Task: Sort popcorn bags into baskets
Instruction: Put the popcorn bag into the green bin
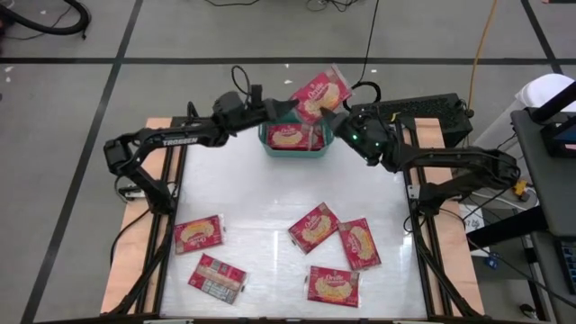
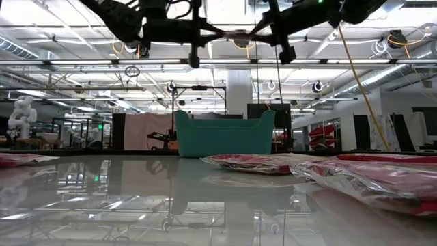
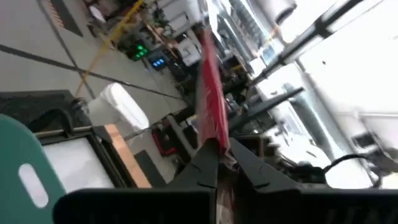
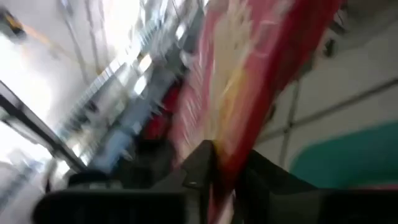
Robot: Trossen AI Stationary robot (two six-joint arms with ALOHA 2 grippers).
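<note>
Both arms reach to the top centre of the high view, meeting over the teal basket (image 1: 296, 144), where the left pincer (image 1: 290, 109) clenches an edge of one popcorn bag (image 1: 319, 93) held aloft and the right pincer is opening to let go of it. The left wrist view shows that bag edge-on, squeezed between its fingers (image 3: 205, 165). Only the high view shows two bags in the basket and five more (image 1: 313, 227) on the bench (image 1: 261, 193).

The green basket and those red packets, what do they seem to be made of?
The basket looks like moulded plastic: one even teal colour, matte, with rounded corners and cut-out handles. The popcorn bags look like thin printed film or foil, probably plastic: they are glossy, crinkle and catch the light. The table looks smooth, white and mirror-glossy.
</note>
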